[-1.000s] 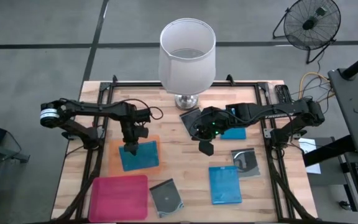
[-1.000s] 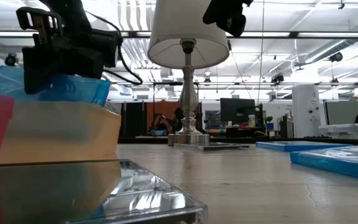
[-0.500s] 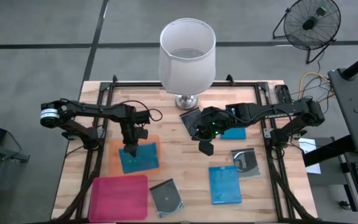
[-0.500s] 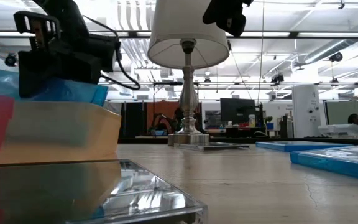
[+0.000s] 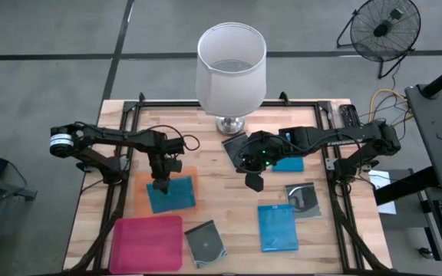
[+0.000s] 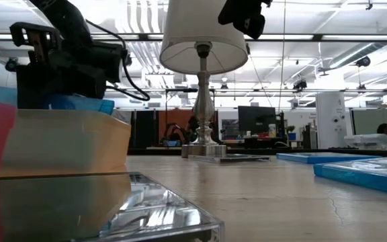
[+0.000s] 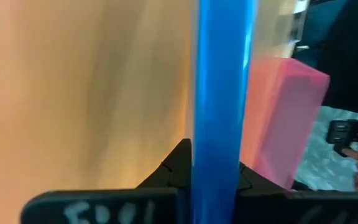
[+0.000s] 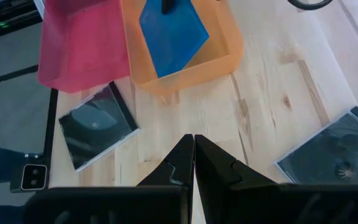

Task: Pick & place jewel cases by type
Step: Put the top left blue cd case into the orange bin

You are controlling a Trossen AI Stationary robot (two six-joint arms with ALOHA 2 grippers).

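Note:
A blue jewel case [image 5: 173, 195] sits low in the orange tray [image 5: 139, 201], with my left gripper [image 5: 162, 184] shut on its far left edge. My right gripper [image 5: 254, 182] hangs shut above the table's middle, holding nothing. A second blue case [image 5: 277, 228] lies flat near the right front. A third blue case [image 5: 290, 163] lies partly under the right arm. Grey-transparent cases lie flat beside the pink tray [image 5: 206, 243], at the right [image 5: 303, 201] and by the lamp foot [image 5: 234, 146]. My left gripper pinches the blue case's thin edge [image 7: 216, 155] between its two fingers, one on each flat face. The fingers slant down from the far side. The case lies tilted in the orange tray, and its near end [image 5: 181, 204] is down inside the tray.
A magenta-pink tray [image 5: 146, 244] stands at the near left, next to the orange tray. A tall lamp [image 5: 231, 69] with a white shade stands at the far middle. Bare wood [image 5: 229, 192] lies between the trays and the right-hand cases.
My left gripper has gone down into the orange tray with the blue case. The case, which stood tilted above the tray wall, now sits lower and flatter. My right gripper has kept still.

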